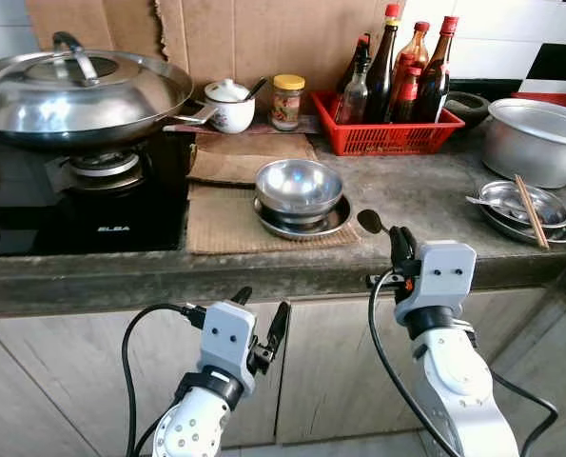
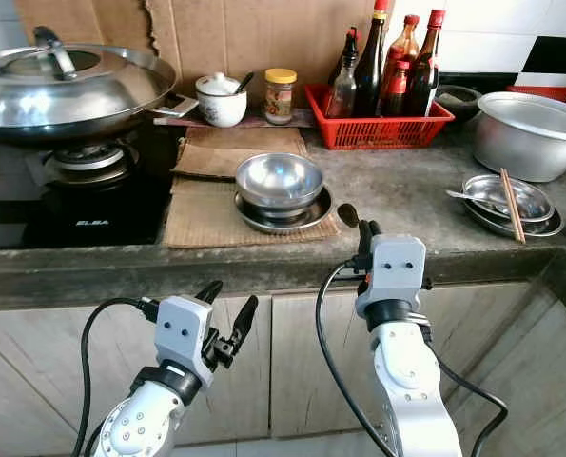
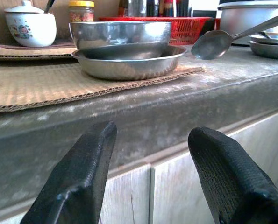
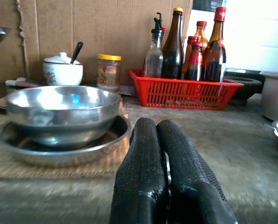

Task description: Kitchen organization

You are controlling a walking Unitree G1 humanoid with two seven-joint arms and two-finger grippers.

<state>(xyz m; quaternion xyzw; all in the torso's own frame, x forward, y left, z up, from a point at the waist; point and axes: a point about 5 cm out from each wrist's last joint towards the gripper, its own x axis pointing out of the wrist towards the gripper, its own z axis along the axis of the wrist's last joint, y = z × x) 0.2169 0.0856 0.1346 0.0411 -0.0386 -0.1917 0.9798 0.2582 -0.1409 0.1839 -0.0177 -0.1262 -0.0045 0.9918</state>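
**Right gripper holds a spoon at the counter's front edge; left gripper waits open below**

Your right gripper [image 1: 394, 249] is at the front edge of the grey stone counter [image 1: 425, 195], its two black fingers pressed together on the handle of a small metal spoon [image 1: 370, 222], whose bowl points left and slightly down. Your left gripper [image 1: 261, 321] hangs lower, in front of the pale cabinet doors [image 1: 340, 371], with its fingers [image 3: 78, 182] spread apart and nothing between them.

Just left of the spoon, a round steel bowl [image 1: 299, 186] sits inside a shallow steel plate [image 1: 335, 221] on a sheet of brown corrugated cardboard [image 1: 221, 221] near the front edge. Toward the right end, flat steel dishes [image 1: 549, 214] carry a pair of wooden chopsticks [image 1: 531, 209] and another spoon, with a big aluminium pot [image 1: 539, 138] behind them. Along the back edge stand a red plastic basket of sauce bottles [image 1: 387, 133], a yellow-lidded glass jar [image 1: 287, 101] and a white ceramic lidded pot [image 1: 230, 105]. At the left end, a lidded steel wok [image 1: 73, 95] rests on the black gas stove [image 1: 83, 224].
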